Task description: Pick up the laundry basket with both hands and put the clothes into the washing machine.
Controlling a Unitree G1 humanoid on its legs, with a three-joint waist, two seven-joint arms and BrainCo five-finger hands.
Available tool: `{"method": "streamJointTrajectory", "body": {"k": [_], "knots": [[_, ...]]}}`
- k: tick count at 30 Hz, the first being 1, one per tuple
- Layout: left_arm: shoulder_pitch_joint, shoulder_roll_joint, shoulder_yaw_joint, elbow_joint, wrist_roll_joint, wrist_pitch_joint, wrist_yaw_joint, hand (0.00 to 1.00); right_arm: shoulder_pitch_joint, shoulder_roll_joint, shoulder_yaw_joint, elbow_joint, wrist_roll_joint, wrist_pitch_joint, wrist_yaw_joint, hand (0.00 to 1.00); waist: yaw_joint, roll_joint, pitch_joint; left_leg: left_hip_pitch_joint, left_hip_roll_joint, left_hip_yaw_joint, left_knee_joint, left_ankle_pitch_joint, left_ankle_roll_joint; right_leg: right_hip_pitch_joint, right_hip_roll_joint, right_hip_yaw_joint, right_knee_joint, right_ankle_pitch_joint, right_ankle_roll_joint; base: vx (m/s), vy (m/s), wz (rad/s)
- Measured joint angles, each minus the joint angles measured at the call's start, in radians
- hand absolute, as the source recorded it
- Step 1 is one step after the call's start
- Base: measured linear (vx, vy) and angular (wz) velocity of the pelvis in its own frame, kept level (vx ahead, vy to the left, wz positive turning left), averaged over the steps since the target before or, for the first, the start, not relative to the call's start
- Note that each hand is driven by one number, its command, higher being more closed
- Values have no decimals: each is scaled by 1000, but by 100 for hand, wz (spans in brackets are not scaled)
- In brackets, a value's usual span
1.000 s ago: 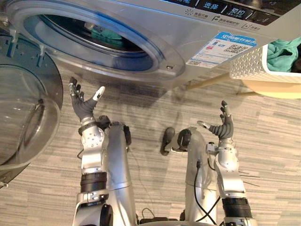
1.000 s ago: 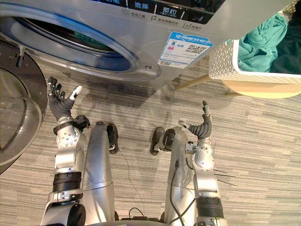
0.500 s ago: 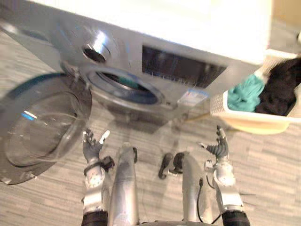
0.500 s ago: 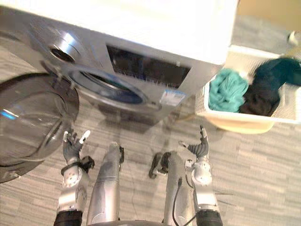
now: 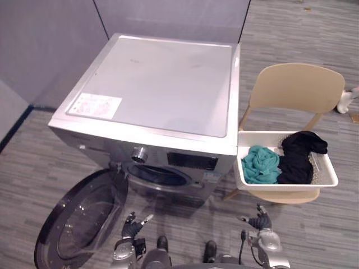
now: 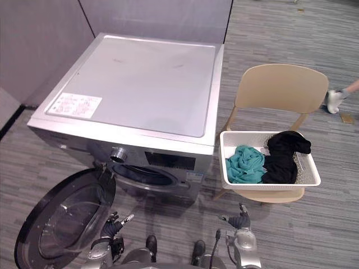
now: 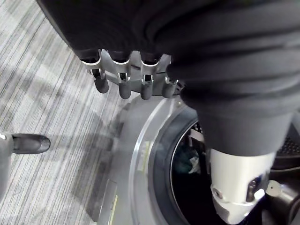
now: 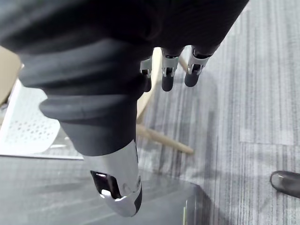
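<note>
Nearest you, at the bottom of the head views, your left hand [image 5: 132, 223] and right hand [image 5: 259, 220] are raised over the striped floor [image 5: 314, 235]. Both have their fingers spread and relaxed, and both are empty. They read as ready to take something by its two sides.

Just beyond the left hand, the round glass door [image 5: 78, 224] of the washing machine [image 5: 157, 84] hangs swung wide open to your left. This leaves the drum opening [image 5: 158, 175] free for loading. In the left wrist view a scrap of teal shows inside the drum.

Ahead of your right hand, and well apart from it, is the white laundry basket [image 5: 289, 187]. It rests on the seat of a tan chair [image 5: 294, 87] just beside the machine's right side, probably so you need not stoop to the floor for it. Inside lie a teal garment [image 5: 259, 164] and a black garment [image 5: 297, 157], side by side.

Neither hand touches the basket, so the pick-up is not yet begun. You would likely need to turn right and bring one hand to each end of the basket.

Farthest off, grey wall panels [image 5: 168, 17] stand behind the machine.
</note>
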Motion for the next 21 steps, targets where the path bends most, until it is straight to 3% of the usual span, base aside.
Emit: {"method": "streamJointTrajectory", "body": {"k": [9,11,14,17,19,21], "knots": [[-12,2,-7,57,22,8,0,0,-30,-16,-43,75,38,-1,17,0,-1,0,1,34,-31,0,-15,-2,4,14,4,127,-107,103,9,-49,36,-38],[-17,2,-10,68,35,9,0,0,-34,-15,-44,80,40,-1,17,0,-2,2,2,40,-35,3,-17,-17,25,8,5,162,-125,125,15,-115,63,-65],[-20,3,-15,75,38,19,2,0,-60,-12,-49,90,74,1,16,0,0,-5,30,37,-51,83,17,-58,31,-47,2,283,-129,162,40,-142,73,-117],[-38,9,-15,75,39,21,6,0,-94,-9,-48,57,109,1,15,0,-2,-9,58,-26,-38,197,117,-126,50,-139,14,370,-123,161,35,-131,48,-152],[-55,13,-26,76,42,23,6,0,-110,-7,-42,54,118,1,12,0,-7,14,73,-45,21,319,130,-118,64,-195,-6,143,-88,135,-31,-79,-5,-182],[-72,45,-47,94,64,30,6,0,-132,-1,-31,68,118,1,10,0,-11,12,80,-12,69,486,132,-119,64,-240,-78,-346,100,57,-132,51,-36,-210]]}}
